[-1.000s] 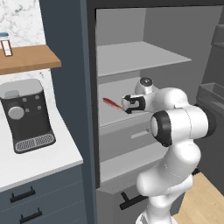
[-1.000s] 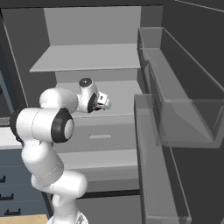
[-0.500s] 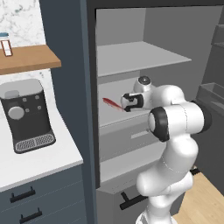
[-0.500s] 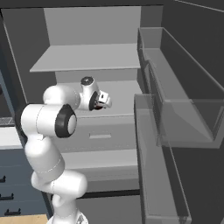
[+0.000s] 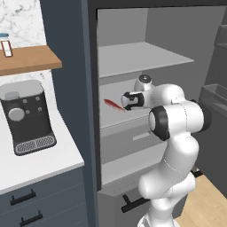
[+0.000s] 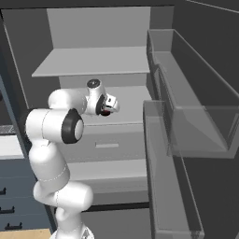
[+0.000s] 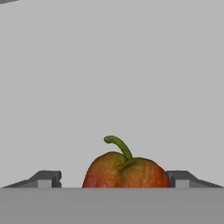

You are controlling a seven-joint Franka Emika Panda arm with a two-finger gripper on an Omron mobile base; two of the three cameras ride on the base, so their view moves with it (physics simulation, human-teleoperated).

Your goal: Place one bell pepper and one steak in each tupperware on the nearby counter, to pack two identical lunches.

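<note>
Bell pepper [image 7: 126, 170] between spread claw [image 7: 113, 180] fingertips, arm reaching into fridge [image 5: 146, 57]

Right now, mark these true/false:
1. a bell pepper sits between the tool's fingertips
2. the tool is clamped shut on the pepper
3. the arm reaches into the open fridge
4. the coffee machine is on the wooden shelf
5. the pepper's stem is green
1. True. In the hand view the bell pepper sits between the two fingertips of the tool.
2. False. The tips stand apart on either side of the pepper, with gaps; no grip yet.
3. True. The tool is over the middle shelf of the open fridge.
4. False. The coffee machine stands on the white counter; the wooden shelf is above it.
5. True. The curved stem is green.
</note>
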